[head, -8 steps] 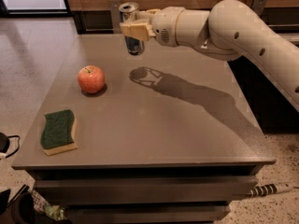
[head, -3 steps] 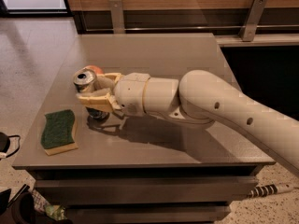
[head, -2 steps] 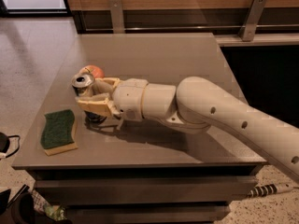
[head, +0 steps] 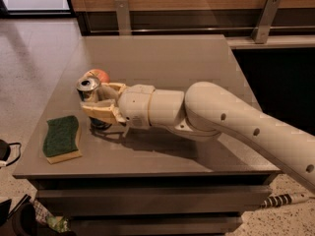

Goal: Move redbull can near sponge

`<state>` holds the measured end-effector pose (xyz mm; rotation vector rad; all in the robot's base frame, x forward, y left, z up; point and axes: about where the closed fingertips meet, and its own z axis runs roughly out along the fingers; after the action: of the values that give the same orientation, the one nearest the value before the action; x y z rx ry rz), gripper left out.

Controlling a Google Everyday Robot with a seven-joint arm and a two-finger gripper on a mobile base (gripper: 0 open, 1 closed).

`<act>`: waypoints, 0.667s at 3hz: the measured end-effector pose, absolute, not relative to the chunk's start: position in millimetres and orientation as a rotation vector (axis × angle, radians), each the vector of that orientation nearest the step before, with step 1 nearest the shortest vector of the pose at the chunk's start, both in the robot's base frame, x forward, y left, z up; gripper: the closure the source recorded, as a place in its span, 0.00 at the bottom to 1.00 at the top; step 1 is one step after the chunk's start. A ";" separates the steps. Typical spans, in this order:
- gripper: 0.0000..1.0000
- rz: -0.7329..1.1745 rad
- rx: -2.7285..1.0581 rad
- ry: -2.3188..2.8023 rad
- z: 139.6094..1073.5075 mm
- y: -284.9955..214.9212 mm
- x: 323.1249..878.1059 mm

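The redbull can (head: 90, 93) stands upright on the grey table (head: 162, 58), its silver top showing and its base dark below the fingers. My gripper (head: 98, 102) reaches in from the right and is opening around the can, one cream finger (head: 101, 111) in front of it and one behind. The sponge (head: 61, 137), dark green on top with a yellow base, lies flat near the table's front left corner, a short way left and in front of the can. The can does not touch it.
A red-orange apple (head: 98, 75) sits just behind the can, partly hidden by it. My thick cream arm (head: 236, 124) crosses the table's right front. A wooden wall with metal brackets (head: 123, 16) runs behind the table. The table drops off at left.
The arm has carried the can from the table's back down to the front left, beside the sponge. Over the last second it has held still.
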<state>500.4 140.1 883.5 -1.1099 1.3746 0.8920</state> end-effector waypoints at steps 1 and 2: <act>0.30 0.893 -1.111 1.374 883.7 140.9 499.9; 0.07 0.894 -1.114 1.372 884.1 142.4 499.0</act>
<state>499.0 142.4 884.1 -1.1143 1.3720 0.8940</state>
